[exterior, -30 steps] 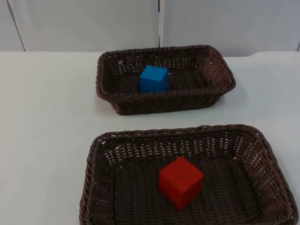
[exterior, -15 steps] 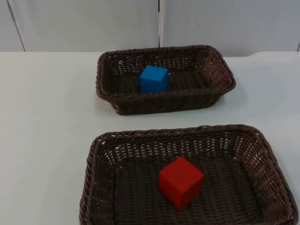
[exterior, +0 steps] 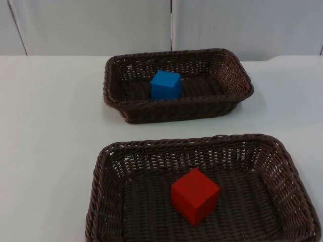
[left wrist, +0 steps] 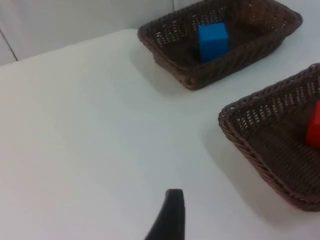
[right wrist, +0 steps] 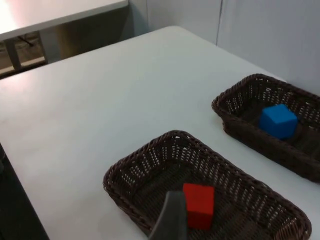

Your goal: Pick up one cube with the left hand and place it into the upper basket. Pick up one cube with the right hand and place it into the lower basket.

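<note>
A blue cube [exterior: 165,84] lies inside the upper wicker basket [exterior: 176,102]. A red cube [exterior: 195,195] sits tilted in the lower basket [exterior: 107,166]. My left gripper [left wrist: 172,215] waits above bare table, well away from the blue cube [left wrist: 213,41], the upper basket [left wrist: 165,55] and the lower basket [left wrist: 250,145]. My right gripper [right wrist: 172,215] hangs back high over the near rim of the lower basket [right wrist: 135,175], with the red cube [right wrist: 198,205] below it. The blue cube [right wrist: 278,121] rests farther off. Neither gripper touches anything.
White table [exterior: 45,131] stretches wide to the left of both baskets. The grey partition wall [exterior: 101,25] closes the back. In the right wrist view the table's edge [right wrist: 20,165] drops off, with another table [right wrist: 50,12] beyond.
</note>
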{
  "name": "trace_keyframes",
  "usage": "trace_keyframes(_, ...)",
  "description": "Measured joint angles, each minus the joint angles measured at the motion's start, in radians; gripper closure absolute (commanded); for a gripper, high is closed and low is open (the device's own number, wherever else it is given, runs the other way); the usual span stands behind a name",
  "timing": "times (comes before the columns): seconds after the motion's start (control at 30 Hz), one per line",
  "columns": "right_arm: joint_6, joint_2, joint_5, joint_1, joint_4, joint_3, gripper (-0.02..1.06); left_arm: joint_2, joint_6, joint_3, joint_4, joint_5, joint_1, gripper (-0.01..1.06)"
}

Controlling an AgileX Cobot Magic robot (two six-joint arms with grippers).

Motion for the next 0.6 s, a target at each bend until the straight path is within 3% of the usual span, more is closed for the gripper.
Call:
trace_keyframes(0.33, 0.126, -0.184, 0.203, 0.000, -0.130, 0.000, 0.34, 0.000, -0.025, 0.020, 0.004, 0.004, 0.000, 0.28)
trace_keyframes(0.6, 0.132, -0.284, 0.295, 0.000, -0.139, 0.000, 0.34, 0.000, -0.025, 0.020, 0.004, 0.004, 0.000, 0.28)
